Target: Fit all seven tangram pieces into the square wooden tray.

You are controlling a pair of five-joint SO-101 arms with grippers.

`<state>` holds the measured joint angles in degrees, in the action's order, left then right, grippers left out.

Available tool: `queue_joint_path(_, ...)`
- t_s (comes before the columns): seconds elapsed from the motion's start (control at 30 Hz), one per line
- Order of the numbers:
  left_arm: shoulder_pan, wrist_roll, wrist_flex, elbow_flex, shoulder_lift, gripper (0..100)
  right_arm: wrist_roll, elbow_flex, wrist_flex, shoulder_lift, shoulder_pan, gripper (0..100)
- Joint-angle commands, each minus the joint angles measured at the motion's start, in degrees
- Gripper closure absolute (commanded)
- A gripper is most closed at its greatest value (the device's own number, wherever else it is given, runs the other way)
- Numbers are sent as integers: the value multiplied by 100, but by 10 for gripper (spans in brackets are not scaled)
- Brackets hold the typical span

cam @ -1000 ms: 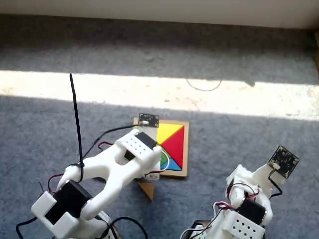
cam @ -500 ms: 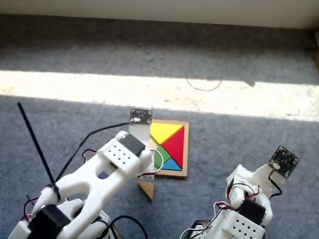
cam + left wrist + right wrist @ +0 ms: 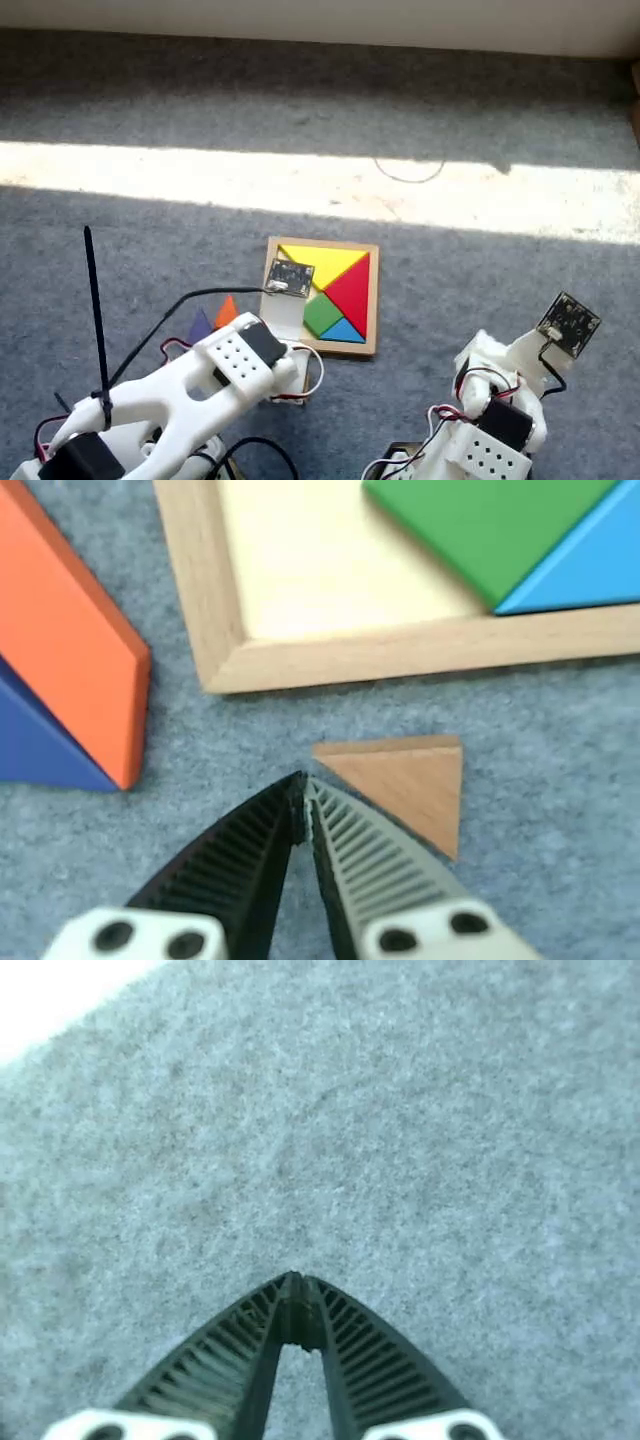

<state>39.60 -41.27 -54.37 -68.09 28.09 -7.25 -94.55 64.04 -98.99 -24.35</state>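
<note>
The square wooden tray (image 3: 373, 300) lies mid-carpet with yellow (image 3: 325, 262), red (image 3: 352, 290), green (image 3: 322, 314) and blue (image 3: 345, 330) pieces in it. Its near-left corner (image 3: 300, 580) is bare wood. An orange piece (image 3: 227, 310) and a dark blue piece (image 3: 200, 326) lie on the carpet left of the tray. A small tan triangle (image 3: 405, 780) rests just outside the tray's near edge. My left gripper (image 3: 303, 790) is shut, its tips at that triangle's corner, holding nothing. My right gripper (image 3: 298, 1295) is shut over bare carpet at the lower right.
Grey carpet (image 3: 480, 290) surrounds the tray, with a bright sunlit band (image 3: 320, 185) across the far side. A thin wire (image 3: 405, 175) lies in that band. A black cable tie (image 3: 95, 300) sticks up from the left arm.
The left arm has drawn back toward the near edge, uncovering the tray's left part and the orange and dark blue pieces. The right arm has not moved.
</note>
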Motion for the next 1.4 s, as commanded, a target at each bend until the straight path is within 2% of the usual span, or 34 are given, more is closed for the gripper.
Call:
queue_joint_path(0.0,136,-53,255,4,110,995,-35,40,-127,-48,57,994)
queue_joint_path(0.27,-286,-53,290,48,101,995,-35,40,-127,-48,57,994)
queue_joint_path(0.9,-330,-62,545,66,101,995,-35,40,-127,-48,66,994)
queue_joint_path(1.27,-514,-62,1292,180,154,995,-35,40,-127,-48,66,994)
queue_joint_path(1.37,-514,-53,958,690,163,995,-35,40,-136,-48,66,994)
